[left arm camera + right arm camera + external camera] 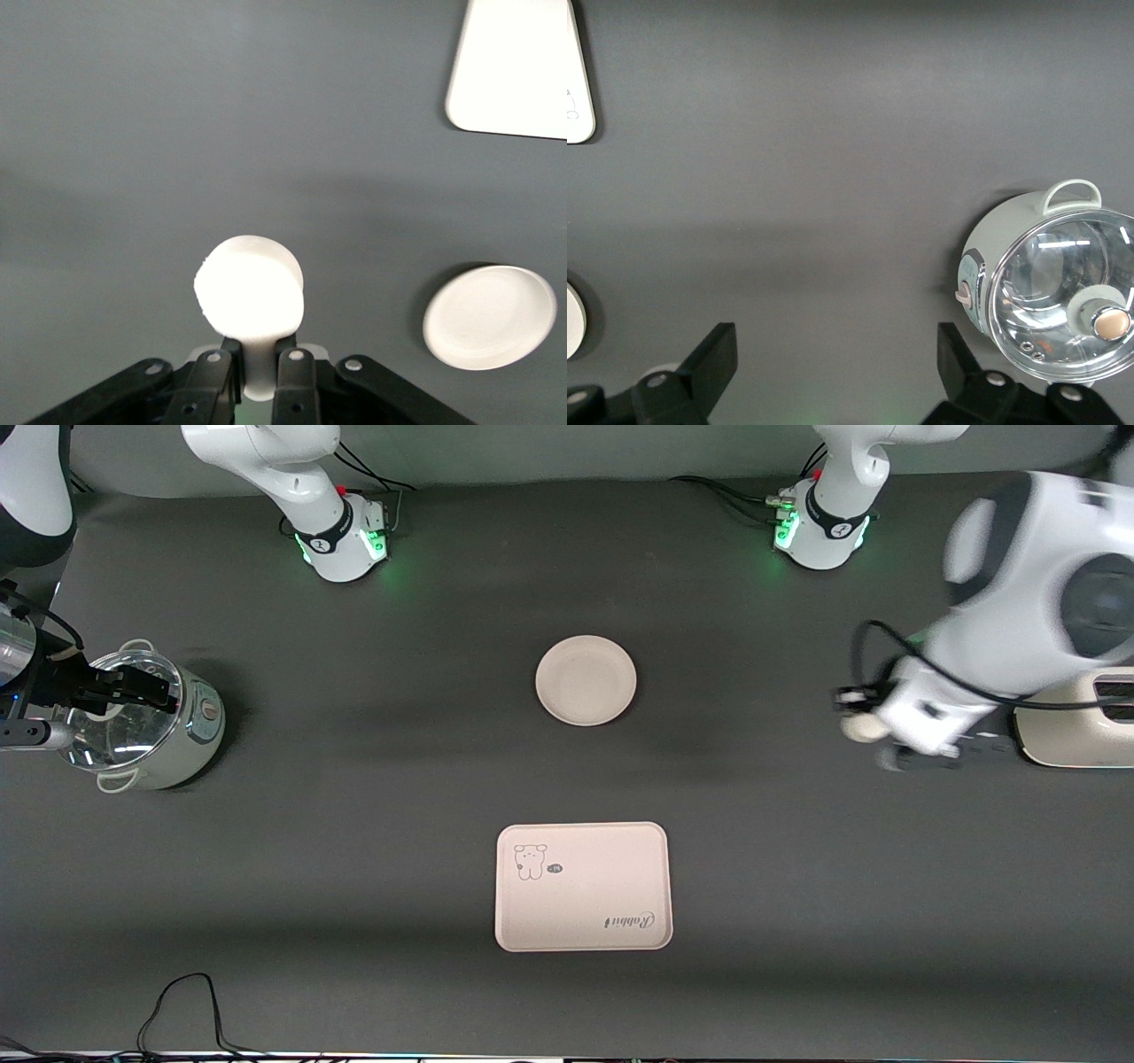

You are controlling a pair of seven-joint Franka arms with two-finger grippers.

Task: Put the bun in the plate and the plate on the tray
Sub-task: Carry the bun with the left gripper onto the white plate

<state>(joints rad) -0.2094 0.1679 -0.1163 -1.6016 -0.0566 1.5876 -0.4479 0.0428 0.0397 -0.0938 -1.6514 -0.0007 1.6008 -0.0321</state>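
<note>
The cream-white bun (861,726) is clamped between the fingers of my left gripper (852,710), up over bare table beside the toaster at the left arm's end. In the left wrist view the bun (250,288) sticks out past the shut left gripper (259,363). The round plate (586,679) lies empty at the table's middle and shows in the left wrist view (489,316). The rectangular tray (582,887) lies nearer the front camera than the plate, empty. My right gripper (124,689) is open and empty over the pot; its fingers (709,359) stand wide apart.
A pale green pot with a glass lid (146,722) stands at the right arm's end and shows in the right wrist view (1050,283). A cream toaster (1076,726) stands at the left arm's end. A black cable (182,1001) lies near the front edge.
</note>
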